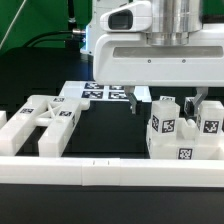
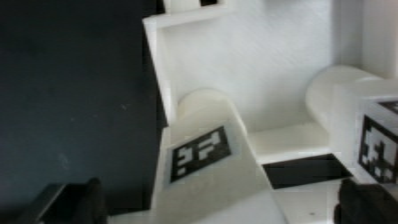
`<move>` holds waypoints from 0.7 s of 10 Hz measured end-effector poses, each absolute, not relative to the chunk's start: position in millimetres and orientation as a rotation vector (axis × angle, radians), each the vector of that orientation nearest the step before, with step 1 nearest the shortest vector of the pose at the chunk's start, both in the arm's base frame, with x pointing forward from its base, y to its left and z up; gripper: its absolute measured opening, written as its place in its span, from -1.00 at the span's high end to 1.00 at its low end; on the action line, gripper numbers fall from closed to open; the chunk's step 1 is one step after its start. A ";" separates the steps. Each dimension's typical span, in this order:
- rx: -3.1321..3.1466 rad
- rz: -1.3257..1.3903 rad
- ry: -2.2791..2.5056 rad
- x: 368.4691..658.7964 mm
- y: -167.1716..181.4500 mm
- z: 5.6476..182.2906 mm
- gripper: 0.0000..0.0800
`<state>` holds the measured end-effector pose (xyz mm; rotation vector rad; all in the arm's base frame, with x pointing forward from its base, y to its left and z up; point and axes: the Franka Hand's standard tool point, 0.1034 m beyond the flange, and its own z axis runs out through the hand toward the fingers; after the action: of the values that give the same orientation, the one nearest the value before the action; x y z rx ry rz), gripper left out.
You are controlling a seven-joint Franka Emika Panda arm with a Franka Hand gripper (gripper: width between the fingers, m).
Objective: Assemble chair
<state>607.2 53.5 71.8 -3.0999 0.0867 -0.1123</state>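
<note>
Several white chair pieces with tags stand clustered at the exterior view's right: one tagged block (image 1: 164,120), another (image 1: 210,122) and a lower one (image 1: 186,150). The X-braced frame (image 1: 45,118) lies flat at the exterior view's left. My gripper (image 1: 168,100) hangs just over the cluster, its fingers (image 1: 140,97) wide apart on either side of the first block's top. In the wrist view a white wedge-shaped piece with a tag (image 2: 201,155) lies between the fingertips (image 2: 75,205), with a dark gap on one side. The gripper (image 2: 222,207) is open and holds nothing.
The marker board (image 1: 100,92) lies flat behind the frame. A long white rail (image 1: 110,172) runs along the front. The black table (image 1: 110,130) shows between frame and cluster. A second tagged white piece (image 2: 365,125) stands close beside the wedge.
</note>
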 end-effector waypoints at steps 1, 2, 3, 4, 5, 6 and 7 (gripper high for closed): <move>-3.108 -0.114 0.015 607.4 53.2 72.0 -0.62; -3.108 -0.114 0.003 607.4 52.9 72.0 -0.62; -3.109 -0.114 -0.003 607.4 52.5 72.0 -0.32; -3.109 -0.114 0.003 607.4 52.5 71.9 0.02; -3.107 -0.113 0.043 607.4 52.6 71.9 0.02; -3.107 -0.113 0.055 607.4 52.6 71.9 0.29; -3.104 -0.112 0.105 607.4 52.6 71.9 0.29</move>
<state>607.4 52.6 71.9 -3.1039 0.1055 -0.1123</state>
